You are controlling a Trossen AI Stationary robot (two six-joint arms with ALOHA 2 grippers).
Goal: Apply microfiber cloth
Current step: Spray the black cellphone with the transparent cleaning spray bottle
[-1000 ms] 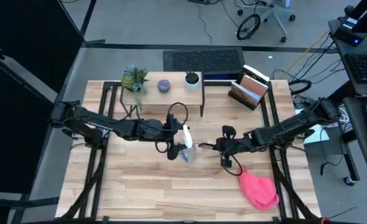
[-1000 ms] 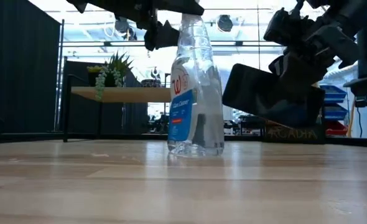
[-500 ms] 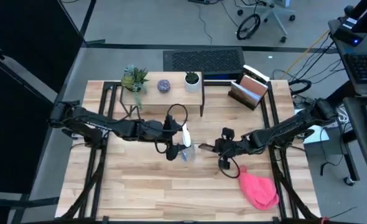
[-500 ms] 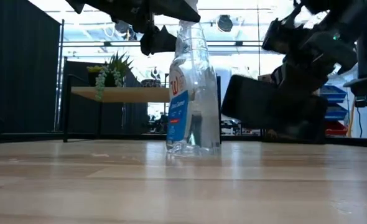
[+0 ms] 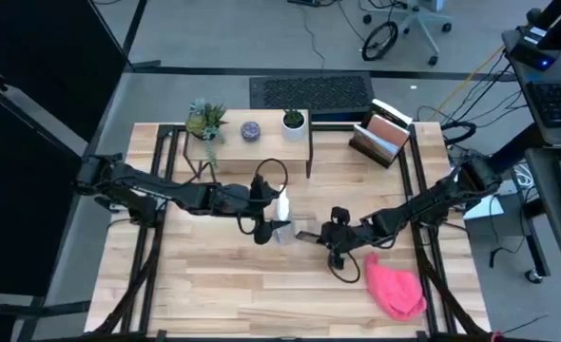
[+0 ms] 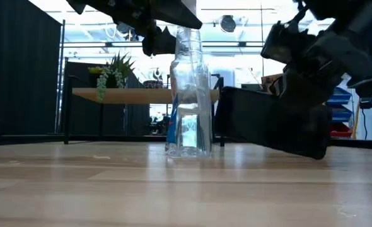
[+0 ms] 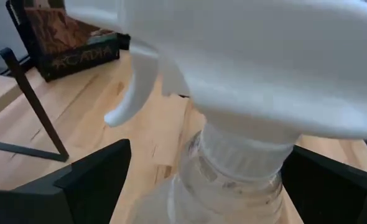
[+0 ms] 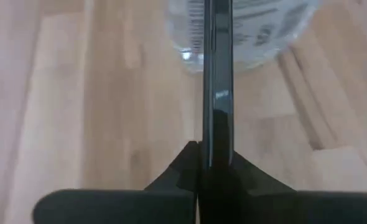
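**Phone held beside the bottle, pink cloth alone near the right front corner**

The right gripper (image 5: pixel 311 236) is at the middle of the table, and its fingers (image 8: pixel 190 163) are pressed together on a black smartphone (image 8: pixel 217 81), which they hold by one end. In the right wrist view the phone shows edge-on as a thin dark strip that reaches out toward the base of the spray bottle (image 8: pixel 242 31). In the low view the phone (image 6: pixel 268 129) is tilted, with its far end higher, and it hangs a little above the wood (image 6: pixel 110 189); I cannot tell if the lower corner touches the surface.

The left gripper (image 5: pixel 269 225) is just beside it, also at the middle of the table. Its two dark fingers (image 7: pixel 78 180) stand wide apart on either side of the neck of the clear spray bottle (image 7: pixel 233 168), under the white trigger head. Whether they touch the bottle I cannot tell. The bottle (image 6: pixel 187 94) stands upright on the table (image 5: pixel 223 285).

The microfiber cloth (image 5: pixel 394 289) lies crumpled on the wood near the right front corner of the table, apart from both grippers, with the right arm passing near its back side.

Along the back edge there is a small shelf (image 5: pixel 252 141) with three little potted plants on it, and to its right a dark holder (image 5: pixel 380 136) with cards or boxes.
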